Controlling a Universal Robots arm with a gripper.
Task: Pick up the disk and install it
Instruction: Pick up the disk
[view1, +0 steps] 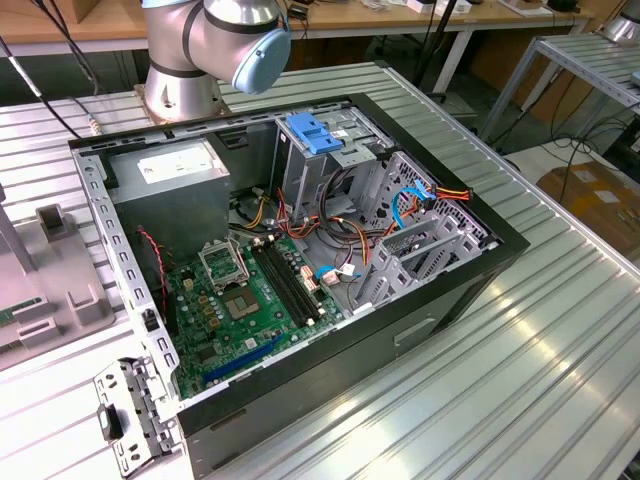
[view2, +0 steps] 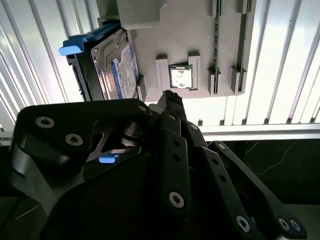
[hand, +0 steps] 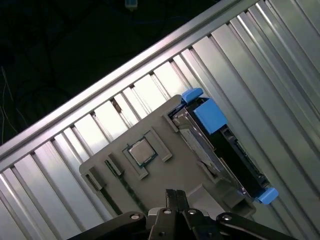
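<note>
First wrist view — blue-framed metal disk (hand: 222, 145)

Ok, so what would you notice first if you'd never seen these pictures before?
Probably the open computer case lying on the ribbed metal table in the exterior view, with its green motherboard showing. In the first wrist view, the disk with its bright blue frame stands on edge in a grey holder, beside a small square chip, with the black gripper close by.
</note>
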